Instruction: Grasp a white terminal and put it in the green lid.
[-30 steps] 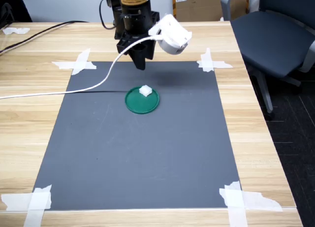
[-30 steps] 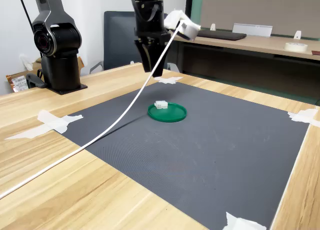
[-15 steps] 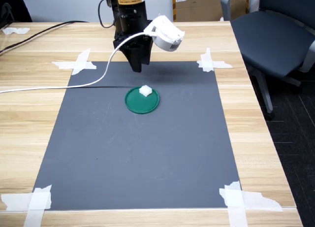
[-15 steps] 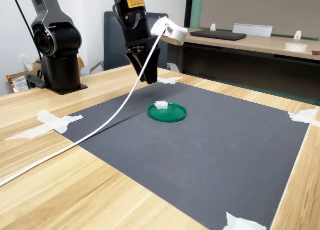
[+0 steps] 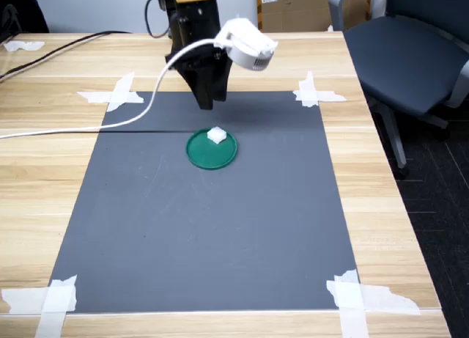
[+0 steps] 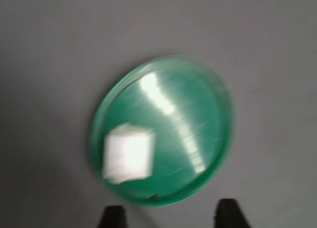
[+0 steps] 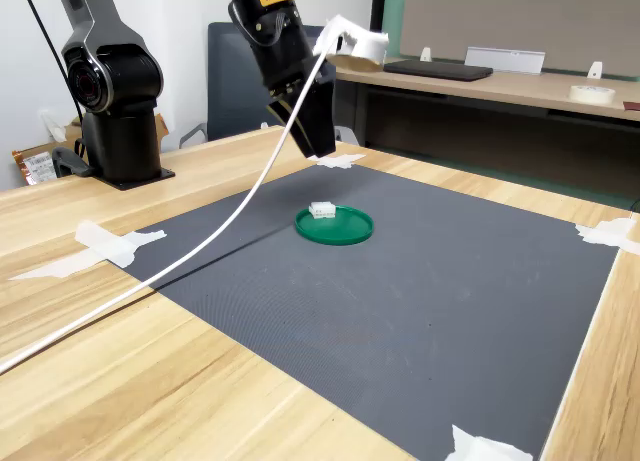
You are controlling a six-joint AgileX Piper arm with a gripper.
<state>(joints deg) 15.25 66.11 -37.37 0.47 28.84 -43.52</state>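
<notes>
The gripper [image 5: 206, 103] hangs in the air above the far part of the dark mat [image 5: 205, 228], empty and clear of everything below it. In both exterior views its black fingers point down and look close together, but the wrist view shows two dark fingertips [image 6: 112, 218] with a clear gap between them, so the jaws stand somewhat apart with nothing held. A white camera housing [image 5: 247, 46] sits on the wrist, to the first exterior view's right of the fingers, and a white cable [image 5: 88, 130] runs from it down across the mat and off to the first exterior view's left.

Just nearer than the gripper lies the green lid [image 5: 212, 149], flat on the mat. The white terminal [image 5: 216, 135] rests inside it, at the far edge by the rim; the wrist view, which is blurred, shows the same piece [image 6: 128, 153] within the lid's rim [image 6: 163, 131].

White tape strips [image 5: 117, 93] hold the mat's corners to the wooden table [image 5: 410, 235]. A grey chair [image 5: 410, 59] stands to the first exterior view's right, and a second black arm base [image 7: 115, 91] stands at the second exterior view's left.
</notes>
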